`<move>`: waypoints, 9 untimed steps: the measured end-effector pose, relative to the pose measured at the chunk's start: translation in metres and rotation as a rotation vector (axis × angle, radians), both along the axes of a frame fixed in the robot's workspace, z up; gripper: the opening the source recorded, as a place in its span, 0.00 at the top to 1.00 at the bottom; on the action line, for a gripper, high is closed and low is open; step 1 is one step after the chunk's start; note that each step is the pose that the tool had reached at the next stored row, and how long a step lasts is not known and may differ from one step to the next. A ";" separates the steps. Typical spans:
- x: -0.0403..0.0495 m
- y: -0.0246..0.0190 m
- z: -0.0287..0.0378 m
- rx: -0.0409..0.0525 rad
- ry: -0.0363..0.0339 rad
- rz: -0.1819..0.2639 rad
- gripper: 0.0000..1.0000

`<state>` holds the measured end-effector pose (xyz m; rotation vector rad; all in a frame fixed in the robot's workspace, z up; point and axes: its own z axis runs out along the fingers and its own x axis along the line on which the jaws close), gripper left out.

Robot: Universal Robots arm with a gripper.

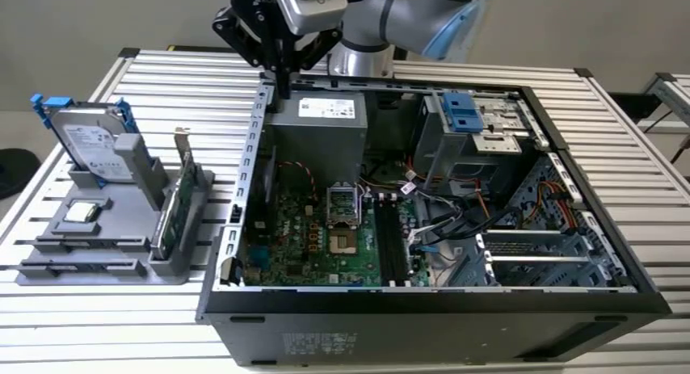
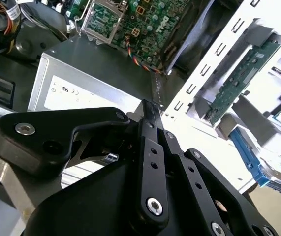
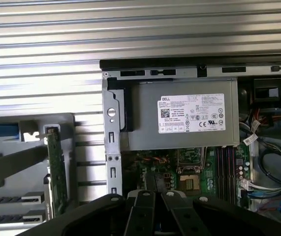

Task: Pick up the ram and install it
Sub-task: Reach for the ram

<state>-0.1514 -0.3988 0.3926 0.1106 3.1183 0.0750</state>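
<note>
**Ram not in hand, not yet seated**

On the slatted counter [image 1: 161,75], an open computer case [image 1: 431,325] with the motherboard [image 1: 313,237] bare to view. Just beside it, on the exterior view's left, a grey rack [image 1: 108,261] carrying a hard drive [image 1: 92,144] and a green card [image 1: 173,204] (neither is the task's part). Above the case's rear corner, by the power supply [image 1: 318,132], the gripper [image 1: 283,67], clenched on nothing. Doesn't count as picked up, then. Not installed: the gripper is well apart from the long black memory slots [image 1: 390,245] on the board, with no stick visibly standing in them.
</note>
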 end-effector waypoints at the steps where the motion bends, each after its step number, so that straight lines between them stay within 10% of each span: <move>1: -0.0009 0.0000 0.0000 0.0001 0.0000 0.000 1.00; 9: -0.0090 0.0000 0.0000 0.0000 0.0000 0.000 1.00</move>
